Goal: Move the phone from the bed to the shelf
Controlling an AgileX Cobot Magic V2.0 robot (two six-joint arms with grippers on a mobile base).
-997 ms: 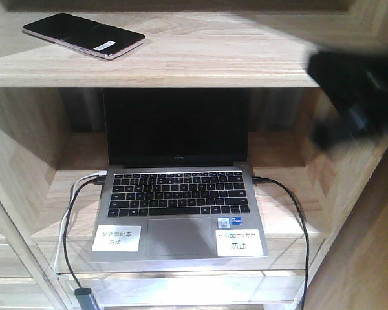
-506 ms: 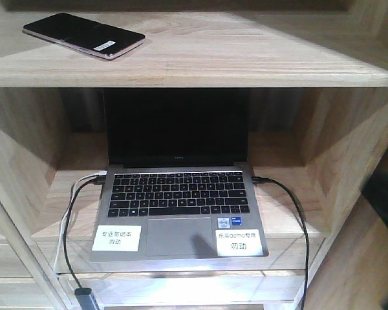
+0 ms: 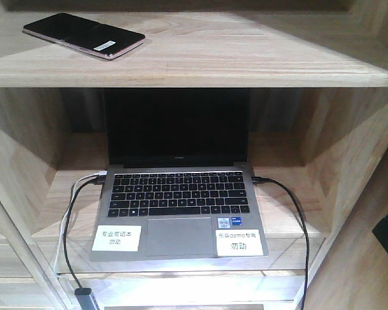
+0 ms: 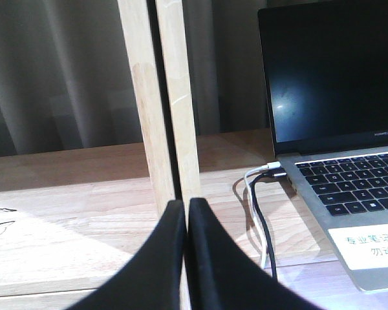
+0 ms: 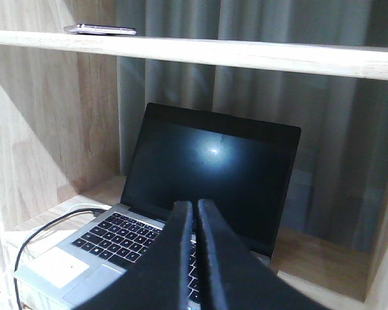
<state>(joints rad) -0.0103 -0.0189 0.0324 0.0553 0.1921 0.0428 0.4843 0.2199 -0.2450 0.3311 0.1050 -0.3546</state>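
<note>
One phone (image 3: 84,35) lies on the shelf's (image 3: 246,55) top board, far left; one open laptop (image 3: 178,194) sits below. Both grippers (image 4: 186,213) (image 5: 195,216) are pinched closed, empty.

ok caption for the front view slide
Thin black phone lying flat on the pale wooden shelf's top board, above an open grey laptop with cables attached.

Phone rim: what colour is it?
Pinkish-silver, clearest in the front view, on the phone.
</note>
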